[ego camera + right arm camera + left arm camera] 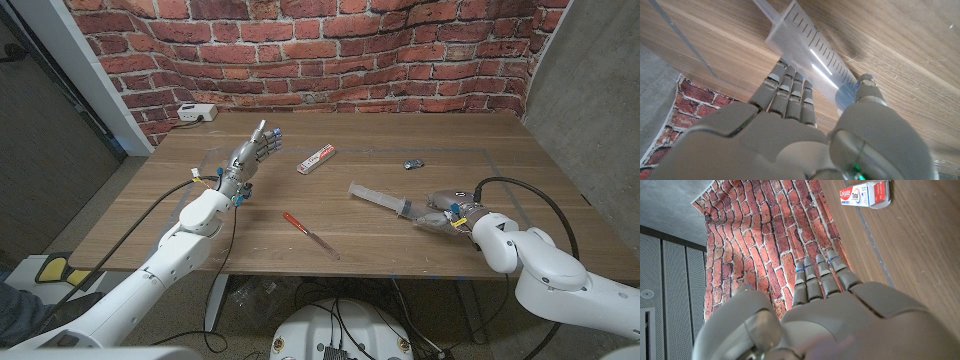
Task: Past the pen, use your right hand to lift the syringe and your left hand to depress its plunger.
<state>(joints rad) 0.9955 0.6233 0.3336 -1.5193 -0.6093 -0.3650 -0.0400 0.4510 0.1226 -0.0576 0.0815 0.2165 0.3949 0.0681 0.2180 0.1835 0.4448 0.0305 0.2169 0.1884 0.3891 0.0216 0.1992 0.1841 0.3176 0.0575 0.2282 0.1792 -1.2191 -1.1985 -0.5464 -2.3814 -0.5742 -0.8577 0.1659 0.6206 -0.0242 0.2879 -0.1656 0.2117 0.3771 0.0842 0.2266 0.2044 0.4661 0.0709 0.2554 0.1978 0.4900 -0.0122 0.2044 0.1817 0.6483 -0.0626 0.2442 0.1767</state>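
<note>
The clear syringe point(383, 198) lies on the table right of centre, plunger end pointing toward the middle; up close its marked barrel point(812, 52) shows. My right hand point(441, 212) sits at its near end. The straight fingers point(787, 92) lie along one side of the barrel and the thumb point(867, 90) touches the other side at the blue tip, without clasping it. My left hand point(254, 155) hovers over the table's left part, fingers point(820, 277) straight and together, holding nothing. The red pen point(308, 233) lies in front of the syringe, nearer me.
A toothpaste box point(316, 159) point(865, 193) lies near the table's middle, just right of my left hand. A small dark object point(413, 163) sits behind the syringe. A white device point(197, 113) rests at the far left corner by the brick wall.
</note>
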